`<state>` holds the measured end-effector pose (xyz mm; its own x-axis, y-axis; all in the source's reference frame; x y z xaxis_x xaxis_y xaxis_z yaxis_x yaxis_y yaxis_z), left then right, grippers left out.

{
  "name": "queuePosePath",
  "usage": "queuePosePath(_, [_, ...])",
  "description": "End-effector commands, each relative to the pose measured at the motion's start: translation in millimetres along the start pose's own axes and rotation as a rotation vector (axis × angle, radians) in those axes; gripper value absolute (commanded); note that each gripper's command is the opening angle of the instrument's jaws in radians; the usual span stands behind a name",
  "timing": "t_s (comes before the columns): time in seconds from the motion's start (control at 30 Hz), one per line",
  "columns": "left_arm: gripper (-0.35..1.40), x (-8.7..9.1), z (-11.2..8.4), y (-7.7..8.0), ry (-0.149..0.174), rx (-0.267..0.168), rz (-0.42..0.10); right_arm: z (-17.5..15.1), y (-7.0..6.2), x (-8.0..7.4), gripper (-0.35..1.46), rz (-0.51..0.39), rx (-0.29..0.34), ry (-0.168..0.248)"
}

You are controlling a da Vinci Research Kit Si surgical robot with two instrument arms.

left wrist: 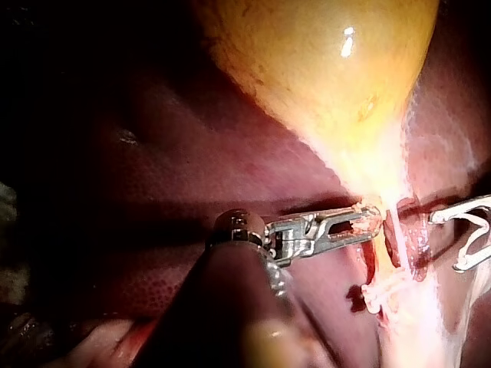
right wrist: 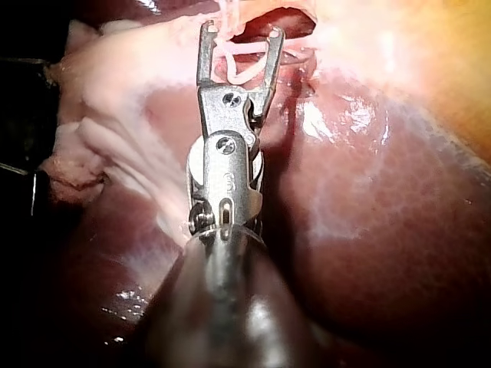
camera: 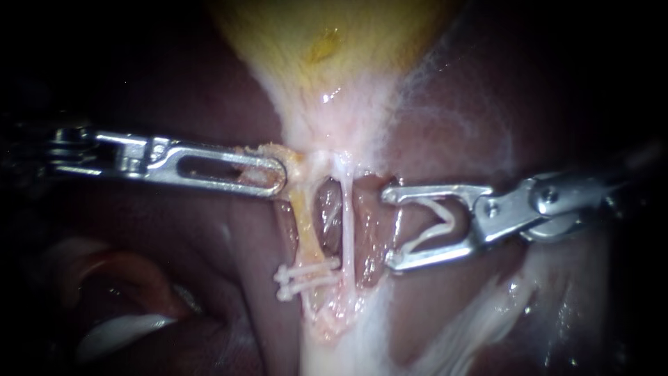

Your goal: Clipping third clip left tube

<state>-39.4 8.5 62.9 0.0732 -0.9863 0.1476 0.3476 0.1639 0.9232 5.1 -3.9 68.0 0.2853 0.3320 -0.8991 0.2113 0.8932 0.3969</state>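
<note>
My left instrument (camera: 278,177) was clamped on the neck tissue (camera: 296,161) under the gallbladder (camera: 334,42), I reckon to keep the left tube (camera: 306,223) stretched and exposed. Two clips (camera: 306,276) sat lower on it. My right instrument (camera: 388,228) had its jaws spread wide, cradling a loaded clip (camera: 438,226), just beside the tubes and not around the left one yet.

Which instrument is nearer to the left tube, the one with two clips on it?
Left. The left instrument grips tissue at the left tube's upper end; the right instrument, holding a clip, stands apart beyond the right tube.
</note>
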Motion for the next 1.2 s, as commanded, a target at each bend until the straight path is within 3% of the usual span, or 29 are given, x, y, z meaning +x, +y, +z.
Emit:
queuePosePath(0.03, [-0.35,0.0,0.0,-0.1,0.000,0.000,0.000,0.5,0.1,-0.2,0.48,0.003,-0.001,-0.001])
queuePosePath(0.53, [-0.35,0.2,0.1,-0.7,-0.001,-0.001,-0.001,5.7,1.9,-2.9,0.48,0.042,0.008,-0.016])
queuePosePath(1.03, [-0.35,0.3,0.2,-0.9,-0.002,-0.002,-0.001,9.3,2.4,-3.9,0.47,0.094,0.047,-0.011])
queuePosePath(1.2, [-0.35,0.2,0.2,-0.9,-0.002,-0.002,-0.001,10.0,2.9,-3.7,0.45,0.165,0.076,0.061])
